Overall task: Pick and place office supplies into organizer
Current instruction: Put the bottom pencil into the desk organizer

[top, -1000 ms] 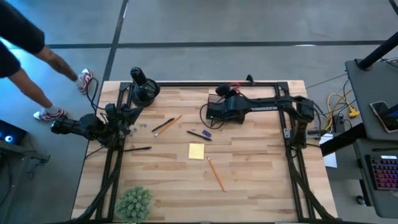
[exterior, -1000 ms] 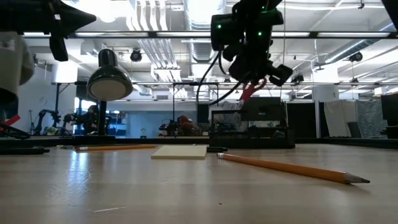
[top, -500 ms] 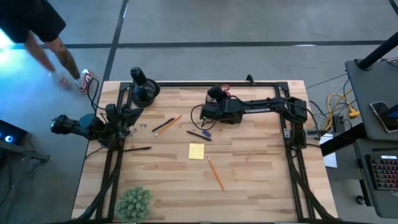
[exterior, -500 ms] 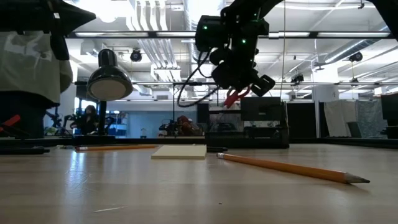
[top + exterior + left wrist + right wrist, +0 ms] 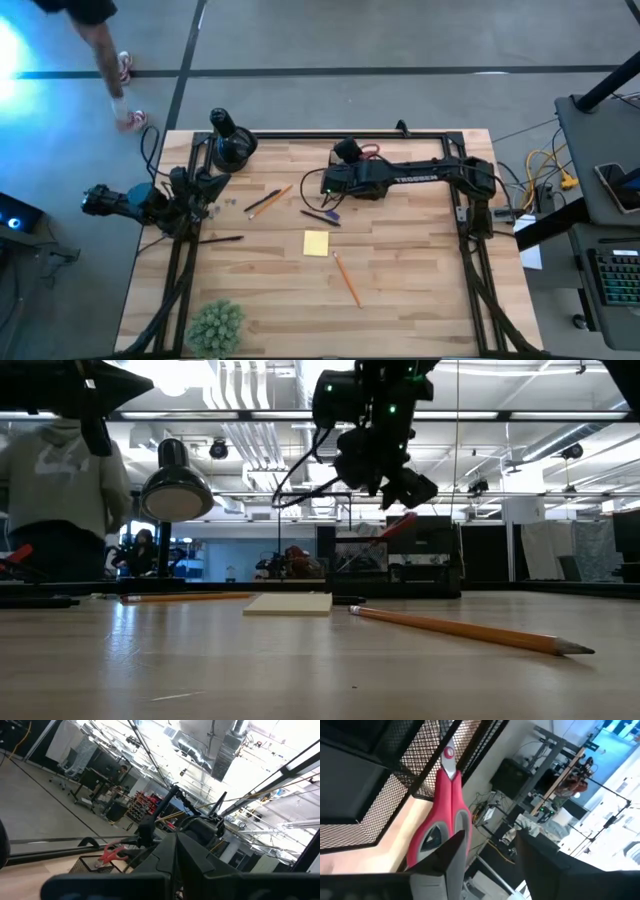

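Near the worktop's far edge, the right gripper hangs with jaws spread, red-handled scissors standing in the mesh organizer; left gripper's jaws pressed together.

Both arms are matte black, built of blocky jointed segments. The right arm carries white lettering along its long link and a small green light near the wrist, with thin black cables looping off it. Its fingers are flat dark slabs with squared edges. The left arm shows a teal patch by one joint and a round black end cap.
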Controlling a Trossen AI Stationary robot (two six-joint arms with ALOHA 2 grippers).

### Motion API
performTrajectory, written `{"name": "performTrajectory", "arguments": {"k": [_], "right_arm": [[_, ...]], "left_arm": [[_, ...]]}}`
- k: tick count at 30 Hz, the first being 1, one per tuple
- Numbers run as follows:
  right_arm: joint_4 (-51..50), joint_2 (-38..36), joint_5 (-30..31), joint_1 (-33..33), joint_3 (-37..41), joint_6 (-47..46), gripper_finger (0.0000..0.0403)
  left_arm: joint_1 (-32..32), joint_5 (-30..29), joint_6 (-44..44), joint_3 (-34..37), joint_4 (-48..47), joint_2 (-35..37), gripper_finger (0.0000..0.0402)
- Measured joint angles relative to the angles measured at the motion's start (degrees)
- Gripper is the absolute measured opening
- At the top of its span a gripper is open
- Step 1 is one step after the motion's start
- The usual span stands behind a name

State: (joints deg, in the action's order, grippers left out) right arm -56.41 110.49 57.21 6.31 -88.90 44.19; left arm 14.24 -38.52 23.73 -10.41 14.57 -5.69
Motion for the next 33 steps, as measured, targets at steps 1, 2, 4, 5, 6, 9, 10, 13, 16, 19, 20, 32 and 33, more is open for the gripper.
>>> {"name": "performTrajectory", "arguments": {"k": [1, 2, 4, 5, 6, 9, 10, 13, 16, 19, 20, 32, 33], "right_arm": [[-0.12, -0.53, 0.07, -0.44, 0.02, -0.51, 0.0163], [-0.12, -1.18, 0.43, -0.96, 0.02, -1.25, 0.0165], [-0.16, -2.49, 1.45, -2.22, 0.02, -2.45, 0.0166], [-0.33, -3.3, 1.77, -3.0, 0.02, -3.36, 0.0166], [-0.66, -4.07, 1.59, -3.94, -0.02, -5.25, 0.0166], [-8.13, -5.04, -8.11, -6.67, -4.38, -18.24, 0.0162], [-12.33, -4.93, -15.77, -7.03, -6.75, -24.87, 0.016], [-18.47, -3.79, -46.83, -5.8, -11.86, -45.72, 0.015], [-13.08, -3.87, -65.89, -3.71, -11.62, -61.66, 0.014], [-9.27, -4.16, -67.35, -3.37, -11.16, -70.18, 0.0132], [-8.44, -3.99, -68.48, -3.44, -11.06, -72.03, 0.0131], [-6.78, -2.4, -59.3, -15.17, 1.36, -104.66, 0.0132], [-4.46, -2.16, -57.11, -16.36, 1.96, -108.69, 0.0133]], "left_arm": [[0.0, 0.01, 0.0, 0.0, 0.0, 0.0, 0.0], [0.0, 0.0, 0.0, 0.0, -0.02, 0.0, 0.0], [0.0, 0.0, -0.06, 0.0, -0.02, 0.0, 0.0], [-0.02, 0.0, -0.04, 0.0, -0.02, 0.0, 0.0], [0.0, 0.0, -0.07, 0.0, -0.04, 0.0, 0.0], [0.0, -0.01, -0.07, 0.0, -0.06, 0.0, 0.0], [0.0, -0.02, -0.04, 0.0, -0.07, 0.0, 0.0], [0.0, -0.02, -0.04, 0.0, -0.11, 0.0, 0.0], [-0.02, 1.69, 0.07, 0.0, -0.92, -0.38, 0.0], [0.0, 7.69, 3.47, -0.06, -4.41, -2.63, 0.0], [0.0, 9.44, 5.69, -0.02, -6.53, -3.68, 0.0], [0.02, 19.7, 16.48, -0.02, -11.61, -17.59, 0.0], [0.02, 20.18, 16.46, -0.02, -11.61, -18.01, 0.0]]}}
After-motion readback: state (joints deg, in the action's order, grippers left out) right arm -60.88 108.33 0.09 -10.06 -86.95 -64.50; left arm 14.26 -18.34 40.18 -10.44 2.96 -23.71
